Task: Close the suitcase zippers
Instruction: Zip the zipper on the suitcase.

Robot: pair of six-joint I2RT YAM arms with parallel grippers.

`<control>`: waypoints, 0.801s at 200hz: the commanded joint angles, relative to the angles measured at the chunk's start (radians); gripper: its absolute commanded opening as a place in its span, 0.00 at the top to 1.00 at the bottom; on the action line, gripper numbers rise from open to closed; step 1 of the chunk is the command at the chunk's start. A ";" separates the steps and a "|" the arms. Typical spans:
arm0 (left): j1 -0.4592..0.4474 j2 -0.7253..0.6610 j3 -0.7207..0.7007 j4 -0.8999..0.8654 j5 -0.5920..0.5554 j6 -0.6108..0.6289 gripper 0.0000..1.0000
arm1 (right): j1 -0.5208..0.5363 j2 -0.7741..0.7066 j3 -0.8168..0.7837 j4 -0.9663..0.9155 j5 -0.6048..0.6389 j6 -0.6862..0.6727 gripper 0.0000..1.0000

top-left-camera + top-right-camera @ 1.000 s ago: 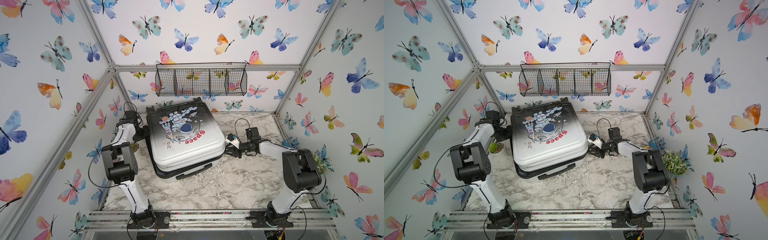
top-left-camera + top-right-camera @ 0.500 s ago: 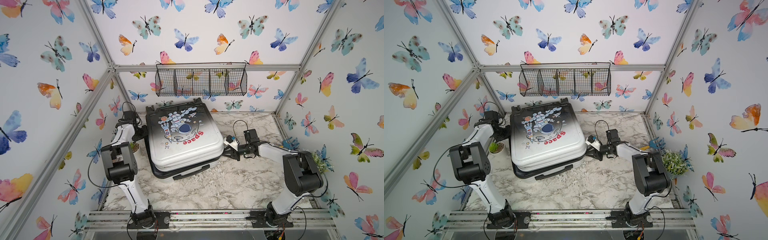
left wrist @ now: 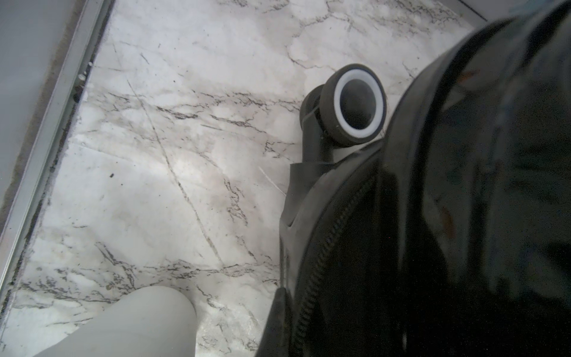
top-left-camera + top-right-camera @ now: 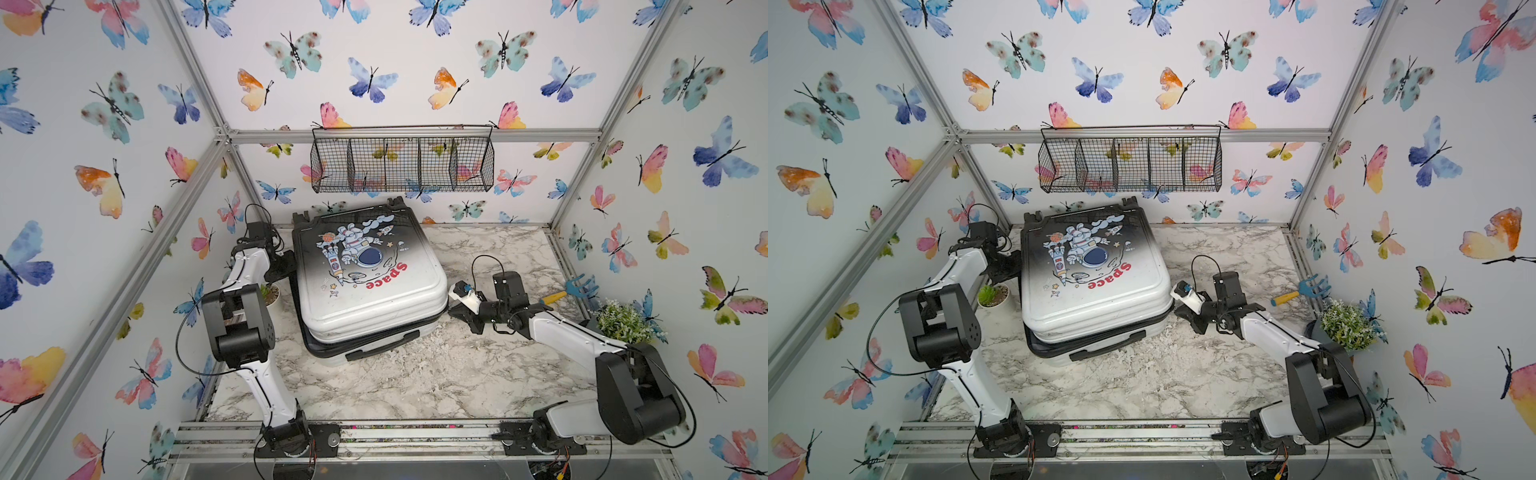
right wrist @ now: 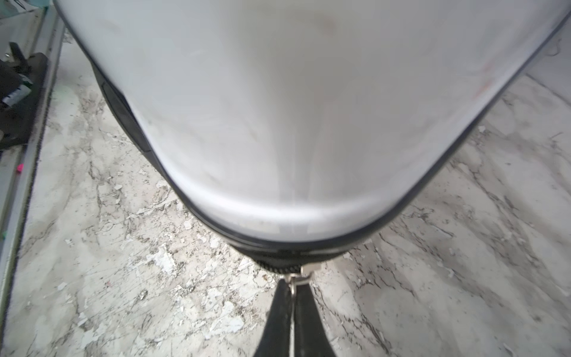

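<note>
Compared with a second ago, the right arm (image 4: pixel 573 336) has stayed at the suitcase (image 4: pixel 365 282) corner with only a slight shift of its gripper, and its jaws, which were partly open then, are now fully pinched on the small metal zipper pull (image 5: pixel 301 276) at the rounded silver corner. The grasp seems to be made, so I judge the next step is to draw the pull along the black zipper track (image 3: pixel 327 247). The suitcase lies flat on the marble tabletop (image 4: pixel 415 374), astronaut print upward, with its wheel (image 3: pixel 355 105) end toward the back wall. It looks turned a little from its earlier position. Along the near side a dark gap shows between the two shell halves, so the zippers are probably not closed there yet. The left arm (image 4: pixel 249 266) is at the far left side of the suitcase as before. Its jaws are closed, but no view shows whether they hold anything. The pull must pass around the corner, and the carry handle (image 4: pixel 382 345) sits just below the track on the near side, so the low wrist could catch there. A small potted plant (image 4: pixel 272 293) stands just beside the left arm. A toy rake (image 4: pixel 575 289) and a bushy green plant (image 4: pixel 623 322) lie behind the right arm, well apart from the suitcase. The wire basket (image 4: pixel 403 164) hangs on the back wall, out of the way.
</note>
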 commanded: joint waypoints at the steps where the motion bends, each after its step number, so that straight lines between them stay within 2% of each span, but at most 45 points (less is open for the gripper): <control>1: -0.005 0.035 -0.051 -0.025 -0.108 -0.098 1.00 | 0.038 -0.096 -0.044 -0.011 0.046 0.072 0.96; 29: -0.010 0.029 -0.078 -0.027 -0.142 -0.151 1.00 | 0.160 -0.219 -0.115 0.052 0.175 0.140 0.96; 67: -0.020 0.006 -0.114 -0.021 -0.195 -0.225 1.00 | 0.401 -0.242 -0.107 0.061 0.358 0.214 0.96; 90: -0.022 -0.003 -0.129 -0.022 -0.229 -0.272 1.00 | 0.498 -0.285 -0.120 0.094 0.393 0.276 0.96; 137: -0.052 -0.019 -0.149 -0.016 -0.208 -0.327 1.00 | 0.715 -0.144 -0.023 0.218 0.471 0.350 0.96; 160: -0.065 -0.053 -0.193 -0.002 -0.191 -0.365 1.00 | 0.772 -0.065 0.032 0.233 0.477 0.352 0.96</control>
